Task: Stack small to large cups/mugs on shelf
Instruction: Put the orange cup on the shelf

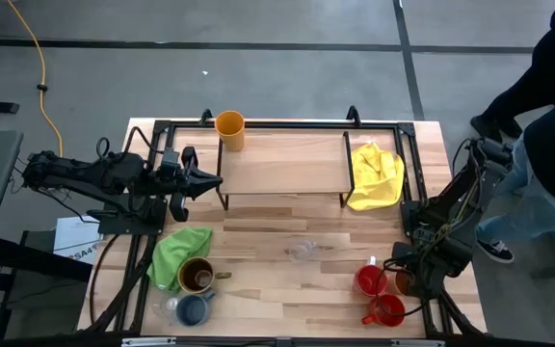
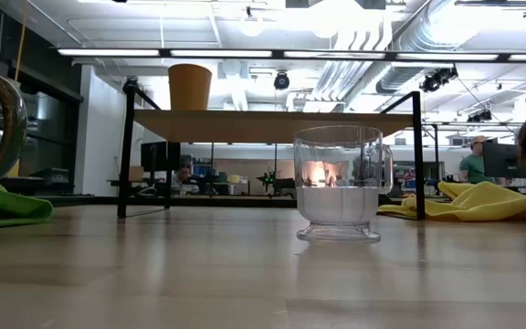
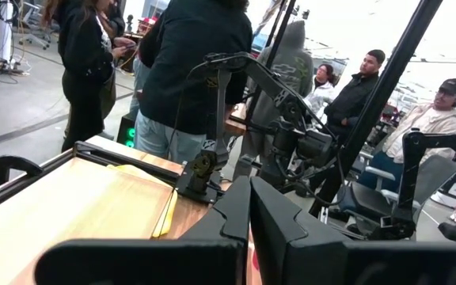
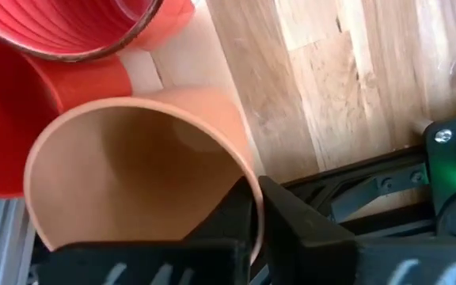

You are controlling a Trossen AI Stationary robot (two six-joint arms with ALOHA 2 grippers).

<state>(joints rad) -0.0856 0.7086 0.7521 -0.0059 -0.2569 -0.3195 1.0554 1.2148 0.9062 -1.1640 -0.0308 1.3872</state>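
A yellow-orange cup (image 1: 229,129) stands upright on the far left corner of the light-wood shelf (image 1: 282,164); it also shows in the low view (image 2: 190,87). A clear glass (image 1: 302,249) stands on the table in front of the shelf. A brown mug (image 1: 198,277) and a blue-grey mug (image 1: 194,309) stand near left. Two red mugs (image 1: 370,280) (image 1: 386,310) stand near right. My right gripper (image 1: 405,275) is down beside them, shut on a tan cup (image 4: 133,174). My left gripper (image 1: 198,179) is shut and empty at the shelf's left end. My right gripper holds the tan cup by its rim (image 4: 248,186), one finger (image 4: 236,210) inside the cup and the other (image 4: 299,229) outside. The fingers come from above, pointing down. The cup's mouth faces up, right beside a red mug (image 4: 70,32); whether it is off the table I cannot tell.
A yellow cloth (image 1: 375,174) lies at the shelf's right end, a green cloth (image 1: 181,253) near left beside the brown mug. A black frame (image 1: 287,123) rims the table. People stand beyond the table's right side (image 1: 547,125). Bare tabletop lies around the glass.
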